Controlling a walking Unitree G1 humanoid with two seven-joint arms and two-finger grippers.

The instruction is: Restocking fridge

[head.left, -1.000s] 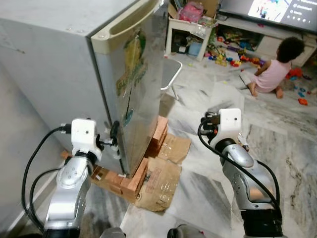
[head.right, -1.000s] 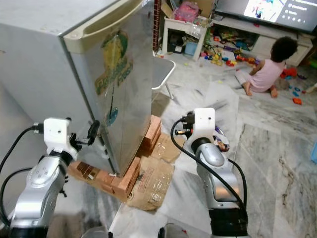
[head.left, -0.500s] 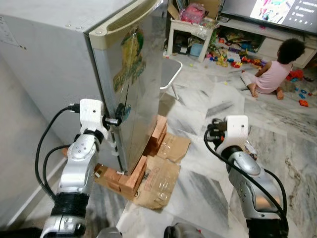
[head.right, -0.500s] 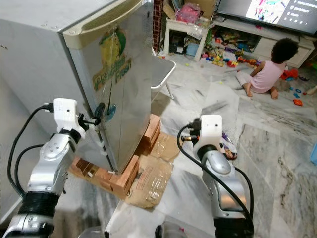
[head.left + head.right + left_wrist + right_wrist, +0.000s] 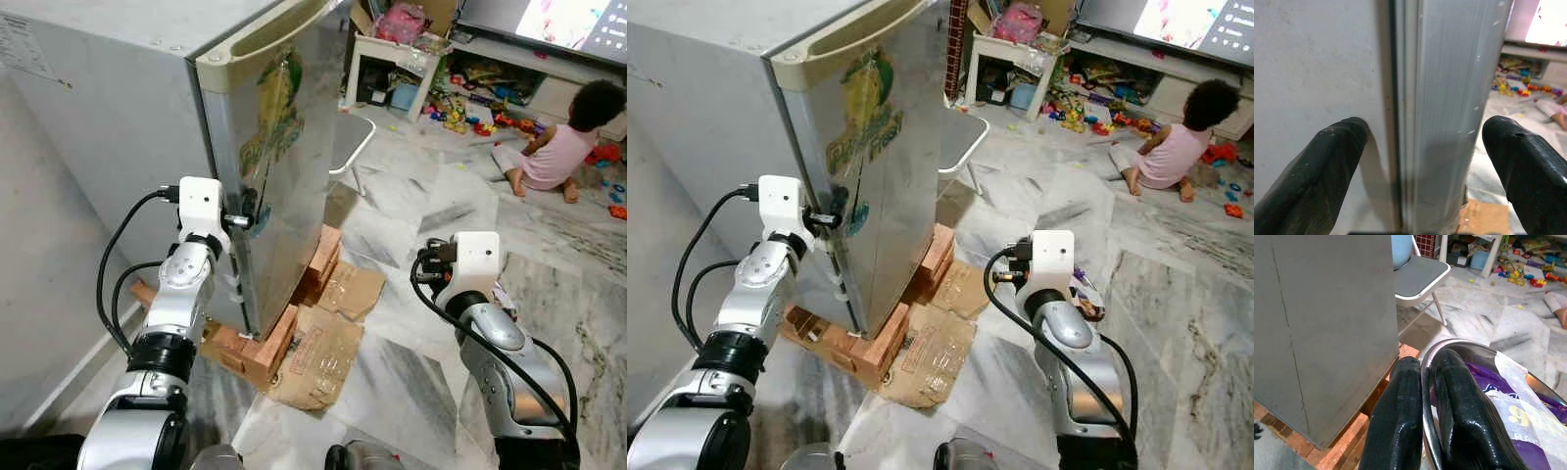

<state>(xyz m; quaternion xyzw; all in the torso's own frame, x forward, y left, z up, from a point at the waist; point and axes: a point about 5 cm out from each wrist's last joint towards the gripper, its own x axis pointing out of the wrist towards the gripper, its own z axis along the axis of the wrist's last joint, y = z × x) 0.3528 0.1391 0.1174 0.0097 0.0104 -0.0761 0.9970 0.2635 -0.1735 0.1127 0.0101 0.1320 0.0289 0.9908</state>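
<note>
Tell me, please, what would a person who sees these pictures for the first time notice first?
First, the tall grey metal fridge, closed, standing on red bricks and flattened cardboard at the robot's left. The left gripper is open, its black fingers astride the door's edge. The right gripper is shut on the rim of a shiny steel bowl holding a purple packet; behind, a child sits among toys.

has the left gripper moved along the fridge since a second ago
Yes. The left gripper has moved a little way along the fridge, staying at about the same height. Its open fingers now straddle the door seam.
</note>
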